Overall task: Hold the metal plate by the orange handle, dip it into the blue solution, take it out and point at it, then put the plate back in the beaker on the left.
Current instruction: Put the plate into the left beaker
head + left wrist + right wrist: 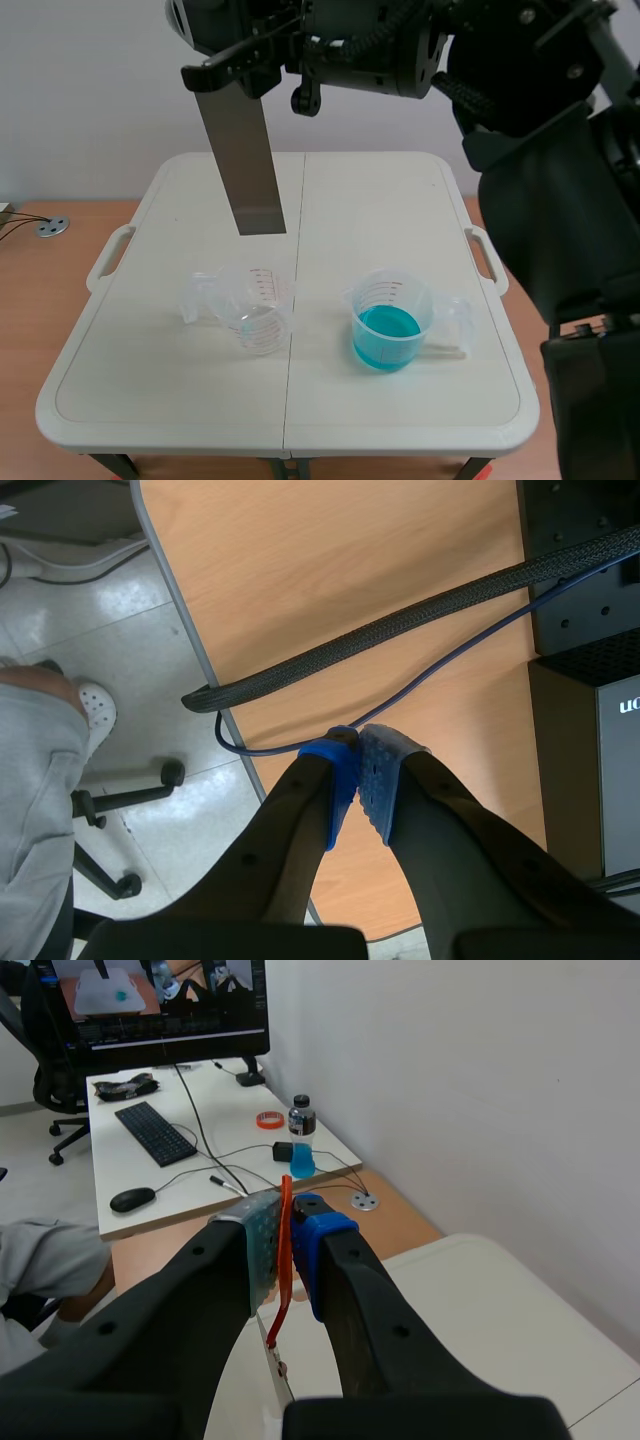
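Overhead, right end effector (287,1222) clamps orange handle (286,1280); metal plate (243,160) hangs.

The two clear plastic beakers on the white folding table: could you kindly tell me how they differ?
The left clear plastic beaker is empty; the right clear plastic beaker holds blue solution. The left one's scale is red, the right one's dark. Their handles point outward, the left one's leftward, the right one's rightward. In the scene view the raised grey metal plate hangs nearer the left one. Both stand upright on the white table.
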